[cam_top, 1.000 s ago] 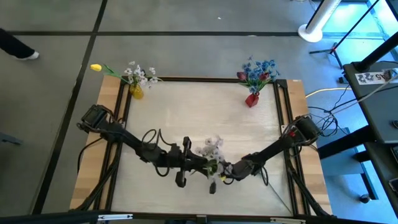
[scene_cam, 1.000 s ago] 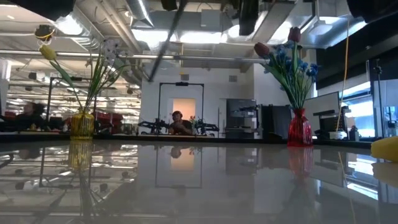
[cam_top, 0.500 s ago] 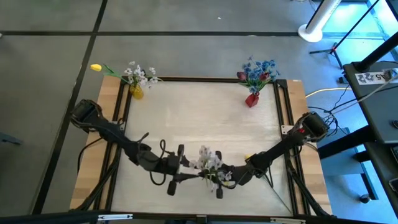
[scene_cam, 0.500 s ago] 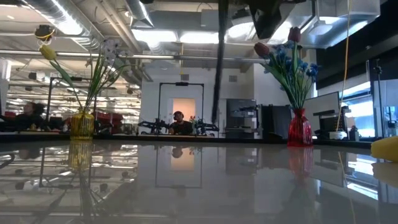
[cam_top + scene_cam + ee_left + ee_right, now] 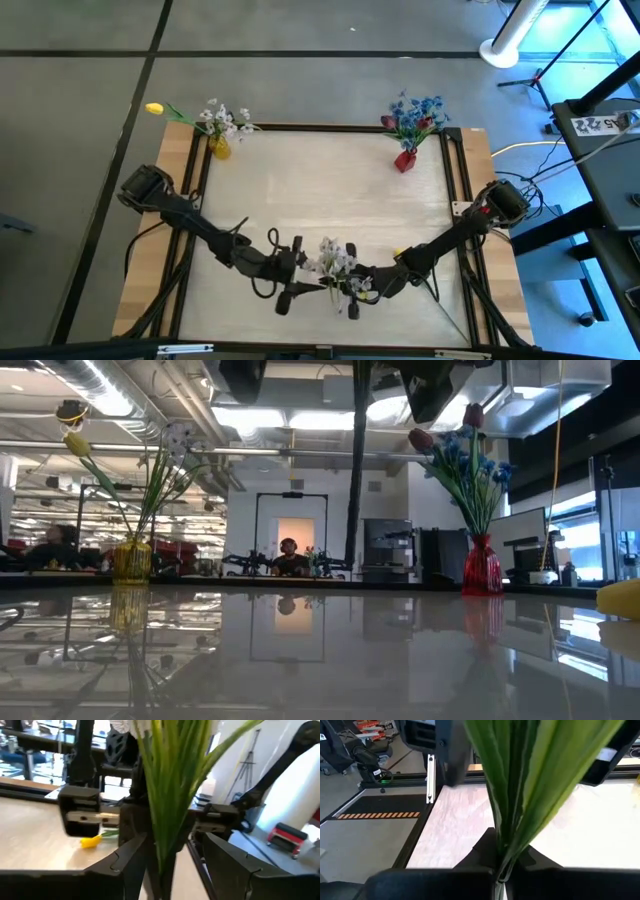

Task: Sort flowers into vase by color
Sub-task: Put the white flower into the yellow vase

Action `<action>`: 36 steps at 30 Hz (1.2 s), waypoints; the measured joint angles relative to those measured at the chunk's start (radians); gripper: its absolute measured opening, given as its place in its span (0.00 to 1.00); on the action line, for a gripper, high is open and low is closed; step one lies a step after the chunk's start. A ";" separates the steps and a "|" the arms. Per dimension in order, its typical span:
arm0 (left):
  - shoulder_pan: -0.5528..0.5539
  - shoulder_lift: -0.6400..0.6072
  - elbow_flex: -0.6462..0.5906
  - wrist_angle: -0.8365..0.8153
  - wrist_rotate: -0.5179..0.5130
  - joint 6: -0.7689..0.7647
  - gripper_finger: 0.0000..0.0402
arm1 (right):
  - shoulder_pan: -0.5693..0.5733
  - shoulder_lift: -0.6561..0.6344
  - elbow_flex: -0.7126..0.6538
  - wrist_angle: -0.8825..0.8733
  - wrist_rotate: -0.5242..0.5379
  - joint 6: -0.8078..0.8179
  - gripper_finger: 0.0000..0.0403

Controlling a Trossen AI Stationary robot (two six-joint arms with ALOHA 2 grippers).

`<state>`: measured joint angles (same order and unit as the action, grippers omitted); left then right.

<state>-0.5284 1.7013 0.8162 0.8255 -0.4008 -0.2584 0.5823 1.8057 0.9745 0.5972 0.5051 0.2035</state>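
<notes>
A pale white spray (image 5: 335, 260) on green leafy stems stands upright over the table's near middle. My right gripper (image 5: 354, 288) is shut on its stems. My left gripper (image 5: 172, 865) is open, one finger on either side of the stems (image 5: 165, 820), apart from them. A yellow vase (image 5: 220, 148) at the far left holds white sprays and a yellow tulip. At the far right, a red vase (image 5: 405, 160) holds blue clusters and two dark red tulips. Another yellow tulip (image 5: 90, 841) lies on the table near my right arm. My right gripper pinches the bunched green stems (image 5: 502, 860) between its two fingers, low on the leaves. The fingers come in about level from the table's right and lie across the stems. The spray stands upright, its lower end (image 5: 352, 550) clear of the table.
Both arms meet close to the table's near edge. The two vases stand at the far corners, with wide bare tabletop (image 5: 320, 190) between them and the grippers. Black rails (image 5: 455, 180) run along the table's sides.
Both grippers have carried the white spray toward the table's near edge, and it has swung from slanted to upright. My left gripper has opened and let go of the stems. My right gripper has kept hold of them.
</notes>
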 joint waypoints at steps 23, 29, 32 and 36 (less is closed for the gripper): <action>0.087 0.112 0.003 0.170 0.082 0.010 0.45 | -0.007 0.000 -0.002 0.011 0.062 -0.017 0.07; 0.103 0.113 0.003 0.163 0.079 0.026 0.35 | -0.007 0.000 -0.002 0.015 0.060 -0.020 0.05; 0.101 0.113 0.003 0.168 0.065 0.054 0.23 | -0.007 0.000 -0.002 0.013 0.072 -0.020 0.07; 0.083 0.112 0.003 0.217 0.024 0.115 0.04 | -0.007 -0.001 0.001 0.015 0.073 -0.018 0.16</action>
<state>-0.4456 1.8137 0.8194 1.0424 -0.3765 -0.1431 0.5755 1.8050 0.9757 0.6124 0.5778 0.1855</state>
